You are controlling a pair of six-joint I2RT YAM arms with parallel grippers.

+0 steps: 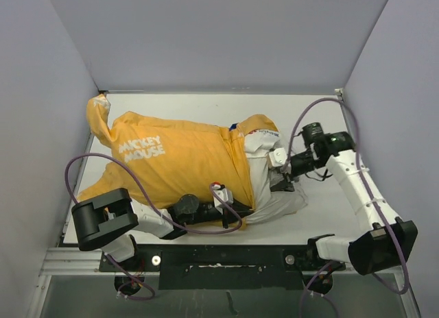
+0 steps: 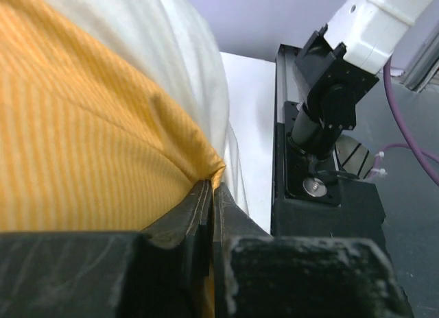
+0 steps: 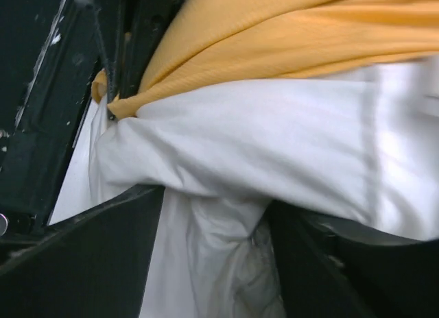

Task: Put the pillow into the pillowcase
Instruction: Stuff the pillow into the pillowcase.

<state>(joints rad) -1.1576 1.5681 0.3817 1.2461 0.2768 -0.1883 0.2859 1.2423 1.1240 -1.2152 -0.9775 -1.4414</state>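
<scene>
The pillowcase (image 1: 178,160) lies yellow side up across the table, with white "Mickey Mouse" lettering showing. The white pillow (image 1: 266,191) sticks out of its right-hand mouth, its printed logo near the top edge. My left gripper (image 1: 230,207) is at the case's front edge; in the left wrist view the left gripper (image 2: 211,184) is shut on a pinch of the yellow pillowcase (image 2: 89,140), with the pillow (image 2: 185,51) bulging above. My right gripper (image 1: 282,181) is at the pillow's exposed end. In the right wrist view the right gripper (image 3: 218,198) stands open, with bunched pillow (image 3: 274,140) cloth loose between its fingers under the pillowcase (image 3: 288,37) hem.
Grey walls close in the white table (image 1: 329,212) on three sides. A black rail (image 1: 206,260) runs along the near edge between the arm bases. Purple cables (image 1: 103,164) loop over the case's left part and beside the right arm. The right arm's base (image 2: 322,126) stands close by.
</scene>
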